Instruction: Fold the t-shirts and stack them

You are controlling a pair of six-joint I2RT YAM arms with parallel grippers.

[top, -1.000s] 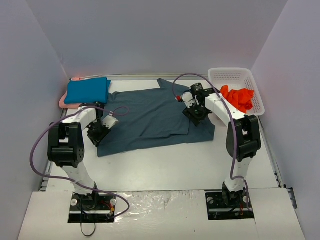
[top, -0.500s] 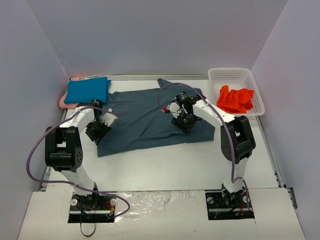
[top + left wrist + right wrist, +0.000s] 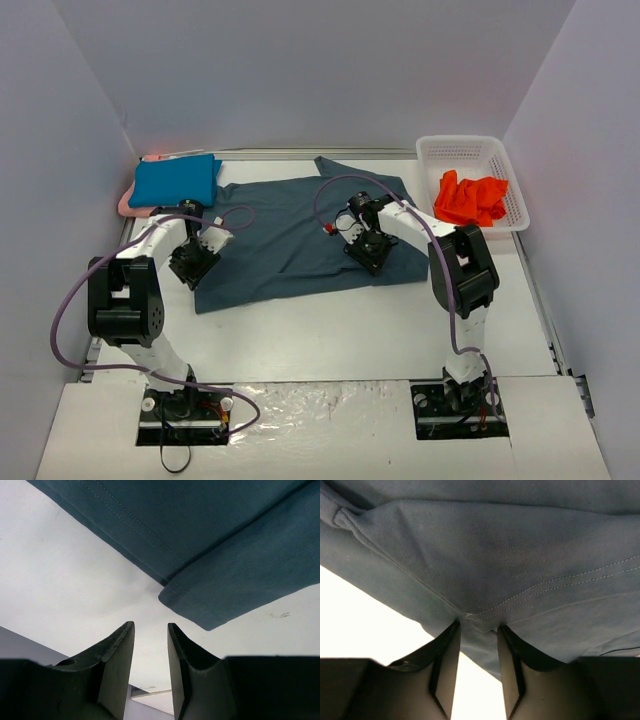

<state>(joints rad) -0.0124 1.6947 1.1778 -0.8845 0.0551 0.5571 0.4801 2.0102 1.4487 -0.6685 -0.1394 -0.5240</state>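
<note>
The dark slate blue-grey t-shirt (image 3: 290, 230) lies spread flat across the middle of the table. My left gripper (image 3: 192, 262) hovers at its near-left edge. In the left wrist view it (image 3: 150, 630) is open and empty over bare table, with a shirt corner (image 3: 235, 580) just ahead. My right gripper (image 3: 368, 250) is low over the shirt's right part. In the right wrist view it (image 3: 478, 627) is open, with a stitched hem fold (image 3: 490, 615) between the fingertips. The teal-blue shirt (image 3: 176, 181) lies folded on the pink one (image 3: 127, 205). The orange-red shirt (image 3: 472, 197) lies bunched in the basket.
The white lattice basket (image 3: 465, 144) stands at the back right corner. Purple cables loop from both arms above the table. Grey walls close in the table on three sides.
My right gripper has moved left and nearer over the dark shirt's right part. My left gripper has risen slightly at the shirt's edge.
</note>
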